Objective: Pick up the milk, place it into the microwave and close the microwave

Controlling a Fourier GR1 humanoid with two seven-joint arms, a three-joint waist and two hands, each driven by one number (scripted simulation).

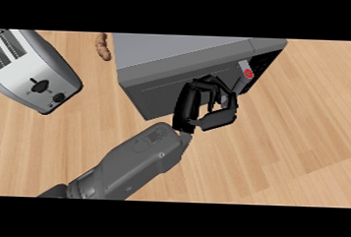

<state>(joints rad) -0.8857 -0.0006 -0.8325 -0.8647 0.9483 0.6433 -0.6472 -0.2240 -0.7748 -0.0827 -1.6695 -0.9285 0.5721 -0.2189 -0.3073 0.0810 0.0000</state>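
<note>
On the surface [293, 144] the microwave [184, 66] looks shut, my hand [204, 106] against its front with fingers curled, holding nothing I can see. I see no milk; probably it's inside, so little is left. Toaster [35, 69] sits left.

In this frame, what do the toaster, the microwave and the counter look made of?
The toaster: brushed or polished metal, judging by its silvery sheen, with black knobs, probably plastic. The microwave: matte grey casing, painted metal or plastic; the look leaves that open. The counter: light wood planks with visible grain and seams.
</note>
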